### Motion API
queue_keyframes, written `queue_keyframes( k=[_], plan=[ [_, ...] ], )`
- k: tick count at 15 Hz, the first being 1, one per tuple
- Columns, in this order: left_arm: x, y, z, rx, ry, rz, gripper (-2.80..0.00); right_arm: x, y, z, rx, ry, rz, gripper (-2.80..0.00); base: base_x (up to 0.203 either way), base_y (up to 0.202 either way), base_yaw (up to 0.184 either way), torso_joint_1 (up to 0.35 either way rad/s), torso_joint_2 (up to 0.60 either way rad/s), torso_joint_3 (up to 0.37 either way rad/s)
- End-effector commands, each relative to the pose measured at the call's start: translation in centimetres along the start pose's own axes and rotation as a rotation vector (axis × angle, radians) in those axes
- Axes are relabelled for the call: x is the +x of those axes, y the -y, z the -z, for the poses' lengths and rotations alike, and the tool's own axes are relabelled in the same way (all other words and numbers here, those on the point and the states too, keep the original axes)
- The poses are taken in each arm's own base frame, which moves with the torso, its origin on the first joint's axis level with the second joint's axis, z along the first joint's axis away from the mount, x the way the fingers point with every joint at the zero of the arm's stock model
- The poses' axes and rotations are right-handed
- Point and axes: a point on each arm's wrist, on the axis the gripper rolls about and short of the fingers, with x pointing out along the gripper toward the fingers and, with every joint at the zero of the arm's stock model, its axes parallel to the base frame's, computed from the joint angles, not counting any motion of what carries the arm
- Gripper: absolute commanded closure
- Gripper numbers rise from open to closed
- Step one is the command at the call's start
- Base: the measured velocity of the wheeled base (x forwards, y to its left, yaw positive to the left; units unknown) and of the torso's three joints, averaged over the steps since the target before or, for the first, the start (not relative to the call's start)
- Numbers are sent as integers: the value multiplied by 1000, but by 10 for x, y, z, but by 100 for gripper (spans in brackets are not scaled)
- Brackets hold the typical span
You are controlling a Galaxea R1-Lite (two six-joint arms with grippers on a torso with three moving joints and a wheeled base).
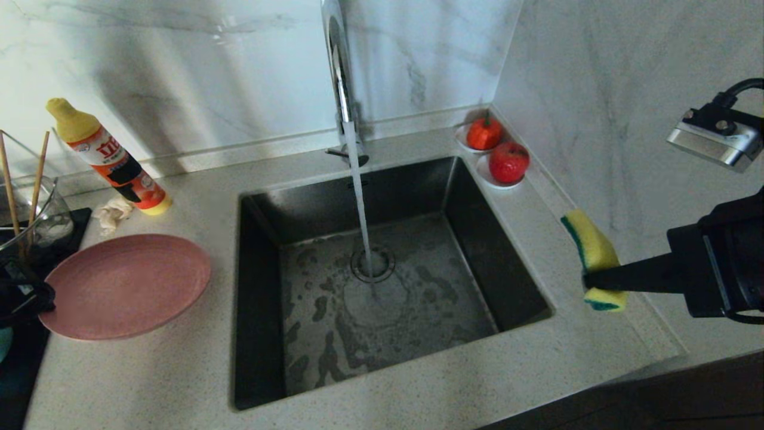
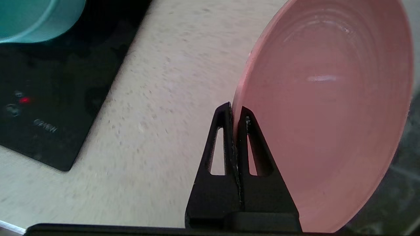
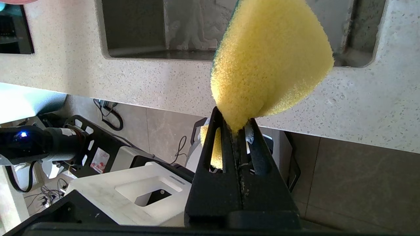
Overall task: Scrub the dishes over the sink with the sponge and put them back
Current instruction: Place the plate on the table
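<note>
My left gripper (image 2: 235,109) is shut on the rim of the pink plate (image 1: 125,285) (image 2: 325,108), which hangs over the counter left of the sink (image 1: 268,334). That gripper (image 1: 37,298) shows at the head view's left edge. To the right of the sink, my right gripper (image 1: 591,279) (image 3: 234,126) is shut on the yellow sponge (image 1: 592,254) (image 3: 265,62) with a green face, squeezing it above the counter. The teal bowl (image 2: 36,18) sits on a black cooktop. Two wooden chopsticks (image 1: 37,179) stand in a clear glass container (image 1: 42,212). Water runs from the faucet (image 1: 341,77) into the drain.
A detergent bottle (image 1: 110,161) and a crumpled tissue (image 1: 113,214) lie at the back left. Two white saucers with red fruit (image 1: 496,154) stand at the sink's back right corner. A marble wall rises on the right. The black cooktop (image 2: 49,108) lies at the far left.
</note>
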Motion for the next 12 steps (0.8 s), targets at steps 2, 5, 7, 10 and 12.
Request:
queue_keyframes(
  k=[2, 5, 7, 10, 12],
  plan=[
    [33, -20, 4, -56, -84, 51, 0, 2, 0, 0, 3, -8, 4, 0, 0, 0, 0, 0, 0, 0],
    [47, -23, 0, -58, -60, 66, 0, 1, 1, 0, 4, -7, 4, 0, 0, 0, 0, 0, 0, 0],
    [57, -30, -4, -71, -53, 49, 0, 1, 0, 1, 3, -8, 4, 0, 0, 0, 0, 0, 0, 0],
    [65, -48, -8, -79, -54, 5, 0, 3, 1, 2, 3, -16, -1, 0, 0, 0, 0, 0, 0, 0],
    [64, -49, -6, -78, -61, 4, 0, 3, 1, 2, 4, -19, -2, 0, 0, 0, 0, 0, 0, 0]
  ],
)
